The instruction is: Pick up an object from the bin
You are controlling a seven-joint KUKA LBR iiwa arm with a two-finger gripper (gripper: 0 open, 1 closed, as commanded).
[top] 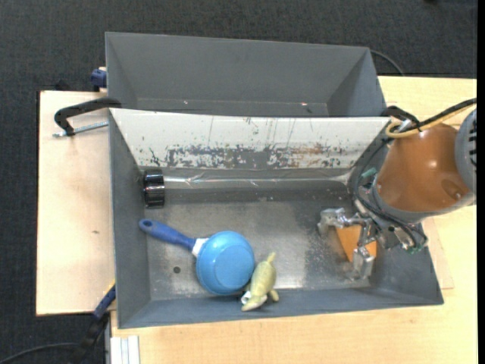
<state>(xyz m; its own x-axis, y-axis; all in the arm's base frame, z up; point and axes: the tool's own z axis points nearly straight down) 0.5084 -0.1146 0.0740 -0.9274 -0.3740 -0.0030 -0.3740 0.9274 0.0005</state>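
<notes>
A grey metal bin [129, 226] is sitting on a pale wooden bench [68, 203]. The arm, under its orange cover, is reaching down from the right into the bin's right front area. Its end effector [349, 238] is standing with fingers apart on either side of a small orange block [345, 244].

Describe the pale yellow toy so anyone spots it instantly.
In the grey bin, look midway along the near wall. There a small animal figure lies against the blue toy pan. It alone is pale yellow; the pan is blue and round.
</notes>
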